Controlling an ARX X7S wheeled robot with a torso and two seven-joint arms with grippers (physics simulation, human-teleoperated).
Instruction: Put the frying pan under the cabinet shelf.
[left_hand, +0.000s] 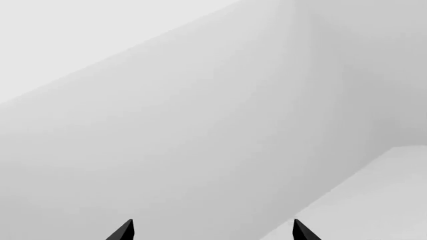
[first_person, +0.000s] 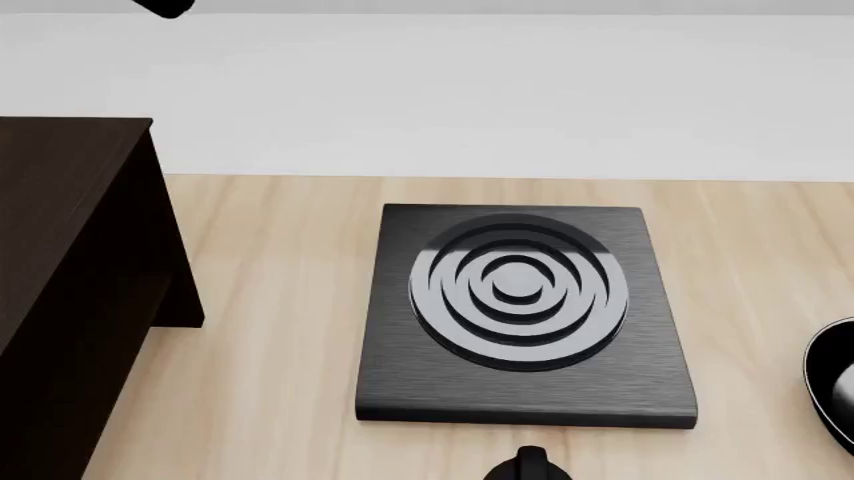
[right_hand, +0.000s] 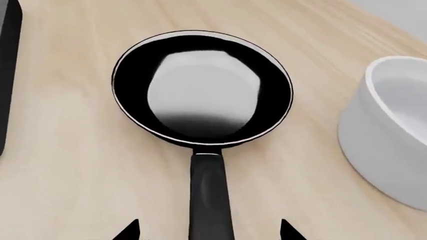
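A dark brown cabinet (first_person: 67, 290) stands at the left on the pale wooden worktop (first_person: 280, 330). A square black stove plate (first_person: 527, 315) with grey rings lies in the middle. The frying pan (first_person: 834, 385) shows only its edge at far right.

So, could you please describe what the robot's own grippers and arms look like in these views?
Little of them shows. The left gripper appears only as two black, sharply pointed fingertips, and the right gripper shows the same matt black pointed tips. The head view catches just one small rounded black arm part at its top edge. No cables, markings or sleeves are visible.
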